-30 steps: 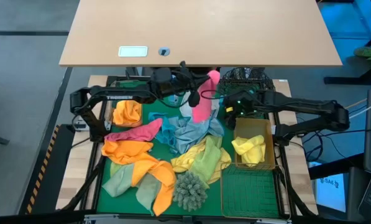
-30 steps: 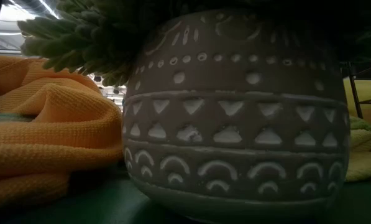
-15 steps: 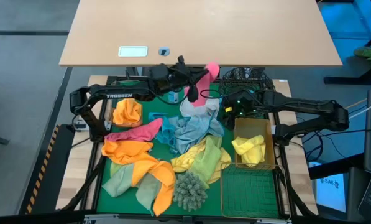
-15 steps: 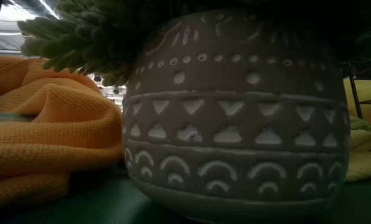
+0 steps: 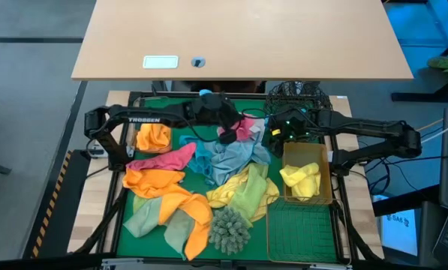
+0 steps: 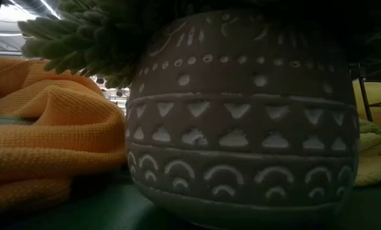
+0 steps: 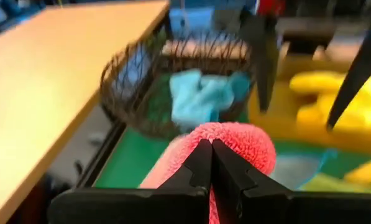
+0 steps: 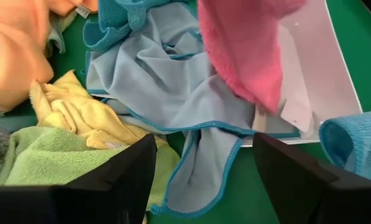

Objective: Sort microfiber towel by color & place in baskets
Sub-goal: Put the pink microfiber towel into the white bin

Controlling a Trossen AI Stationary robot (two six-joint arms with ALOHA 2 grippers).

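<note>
Green matting under a heap of bright cloths frames the moment: your left gripper [image 7: 207, 163] is clamped on a pink towel [image 7: 235, 149], beside the round black wire basket [image 7: 141, 93] that already holds teal cloth. Your right gripper [image 8: 201, 180] waits nearby, fingers spread. Release here and the trailing pink cloth may snag the rim or land with the wrong colour.

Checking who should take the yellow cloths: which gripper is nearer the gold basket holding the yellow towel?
Right. The right gripper hovers open just beyond the gold basket's far corner; the left gripper, shut on a pink towel, is farther over the cloth pile.
</note>
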